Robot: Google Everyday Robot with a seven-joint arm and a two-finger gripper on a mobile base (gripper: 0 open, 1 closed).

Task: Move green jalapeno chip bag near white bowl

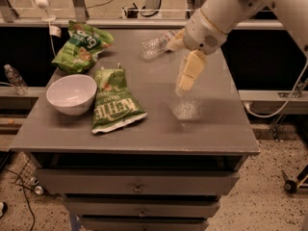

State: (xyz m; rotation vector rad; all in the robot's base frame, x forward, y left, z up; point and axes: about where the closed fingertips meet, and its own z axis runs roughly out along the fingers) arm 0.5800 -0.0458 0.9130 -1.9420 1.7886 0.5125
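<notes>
The green jalapeno chip bag [114,100] lies flat on the grey table [211,129], its white "Kettle" lettering showing. Its left edge touches the white bowl [72,93], which stands at the table's left side. My gripper [179,67] hangs above the middle right of the table, well to the right of the bag. It is open and holds nothing.
A second green bag [82,44] lies at the back left corner. A clear plastic bottle [156,42] lies on its side at the back, just left of my gripper. A small bottle [14,78] stands on a ledge left of the table. Drawers sit under the tabletop.
</notes>
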